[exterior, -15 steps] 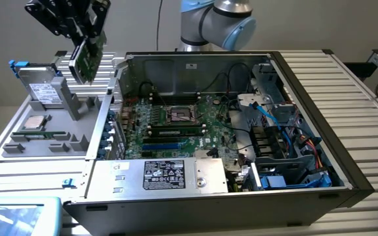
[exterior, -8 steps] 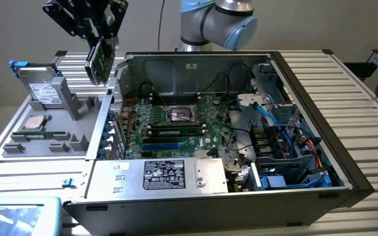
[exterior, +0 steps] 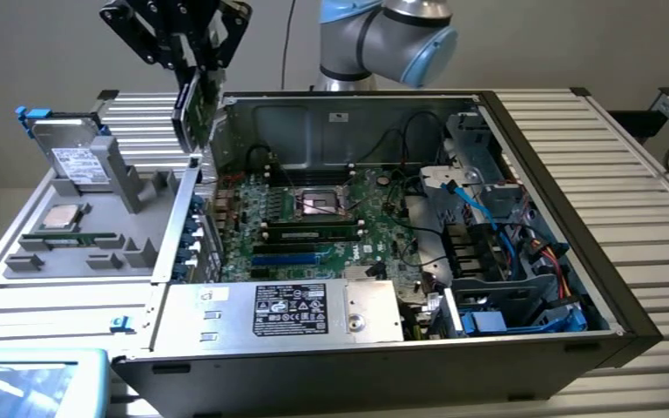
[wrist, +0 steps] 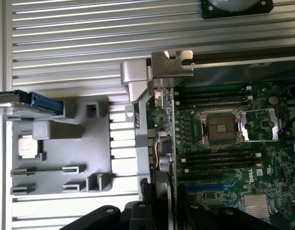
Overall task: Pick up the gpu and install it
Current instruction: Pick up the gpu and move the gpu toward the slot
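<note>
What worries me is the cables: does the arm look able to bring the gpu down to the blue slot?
Probably yes. The tool holds the gpu over the edge of the open case; the blue slot lies bare, and the cables run off to the exterior view's right.

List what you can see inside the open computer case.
A green motherboard with its processor socket, a silver power supply, and blue and black cables. Whatever lies beneath the power supply is covered.

Open room above the motherboard (exterior: pixel 236 218); case wall (exterior: pixel 181 239) just below the gpu (exterior: pixel 195 109); cables (exterior: pixel 416 231) beyond.
</note>
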{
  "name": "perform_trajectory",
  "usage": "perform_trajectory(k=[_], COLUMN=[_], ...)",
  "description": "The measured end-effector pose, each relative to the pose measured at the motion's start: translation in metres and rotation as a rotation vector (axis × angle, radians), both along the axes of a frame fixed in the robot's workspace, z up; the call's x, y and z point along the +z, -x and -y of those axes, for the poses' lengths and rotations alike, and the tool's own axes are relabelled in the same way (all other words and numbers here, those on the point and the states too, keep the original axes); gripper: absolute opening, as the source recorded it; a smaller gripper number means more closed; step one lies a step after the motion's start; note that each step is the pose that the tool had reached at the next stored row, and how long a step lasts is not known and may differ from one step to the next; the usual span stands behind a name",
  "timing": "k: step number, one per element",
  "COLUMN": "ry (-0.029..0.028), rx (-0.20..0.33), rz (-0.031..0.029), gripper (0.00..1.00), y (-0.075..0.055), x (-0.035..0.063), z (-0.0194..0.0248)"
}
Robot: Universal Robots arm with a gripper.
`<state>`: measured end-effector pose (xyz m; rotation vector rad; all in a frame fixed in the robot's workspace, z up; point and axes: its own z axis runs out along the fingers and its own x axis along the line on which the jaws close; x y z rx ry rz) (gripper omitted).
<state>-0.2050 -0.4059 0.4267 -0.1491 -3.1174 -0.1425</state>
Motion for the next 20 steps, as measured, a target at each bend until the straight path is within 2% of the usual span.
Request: perform_trajectory(k=[11, 15, 20], ry=[0.0001, 0.0008, 0.0017], rx=[0.0, 0.0, 0.0], rz=[-0.0427, -0.0503, -0.0537], gripper=[0.29, 0.29, 0.29], y=[-0.036, -0.053, -0.076], x=[0.0, 0.0, -0.0001], z=[0.004, 0.008, 0.012])
